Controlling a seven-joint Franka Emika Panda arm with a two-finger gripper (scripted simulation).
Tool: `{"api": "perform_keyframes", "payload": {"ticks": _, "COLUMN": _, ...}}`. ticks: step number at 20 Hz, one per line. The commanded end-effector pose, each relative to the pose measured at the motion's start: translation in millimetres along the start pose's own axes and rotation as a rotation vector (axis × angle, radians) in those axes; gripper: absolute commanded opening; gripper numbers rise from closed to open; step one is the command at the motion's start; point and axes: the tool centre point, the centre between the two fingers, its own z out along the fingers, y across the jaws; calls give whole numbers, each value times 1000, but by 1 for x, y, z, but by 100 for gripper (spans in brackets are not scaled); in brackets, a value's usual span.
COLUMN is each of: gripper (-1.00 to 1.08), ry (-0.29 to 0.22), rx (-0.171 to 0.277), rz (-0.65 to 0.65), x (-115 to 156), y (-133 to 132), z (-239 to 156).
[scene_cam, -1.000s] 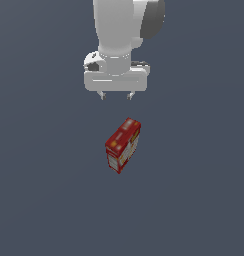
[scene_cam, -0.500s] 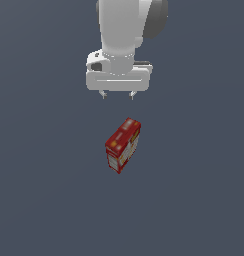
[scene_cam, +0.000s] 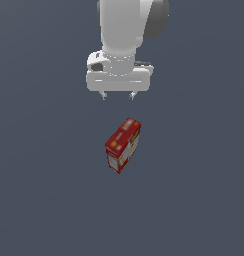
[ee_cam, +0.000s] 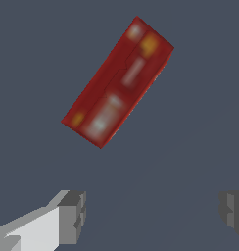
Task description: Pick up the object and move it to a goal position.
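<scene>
The object is a small red carton (scene_cam: 122, 145) with white and yellow printed panels, standing on the dark grey floor near the middle of the exterior view, turned at an angle. My gripper (scene_cam: 118, 96) hangs above and behind it, open and empty, with its two short fingertips pointing down. In the wrist view the carton's red top face (ee_cam: 119, 81) lies diagonally ahead of the fingers (ee_cam: 72, 215), apart from them. The jaws stand wide apart with nothing between them.
The plain dark grey floor (scene_cam: 44, 200) surrounds the carton on every side. No other objects or goal marker show in either view.
The gripper has shifted slightly toward the exterior view's right and a little lower. The carton has not moved.
</scene>
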Motion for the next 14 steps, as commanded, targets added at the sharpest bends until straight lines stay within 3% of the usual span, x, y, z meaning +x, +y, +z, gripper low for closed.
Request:
{"api": "perform_keyframes", "payload": {"ticks": 1, "gripper": 100, "ry": 1, "rx": 1, "rz": 16, "x": 3, "y": 0, "z": 1}}
{"api": "perform_keyframes", "payload": {"ticks": 14, "gripper": 100, "ry": 15, "rx": 19, "rz": 242, "x": 39, "y": -7, "z": 20}}
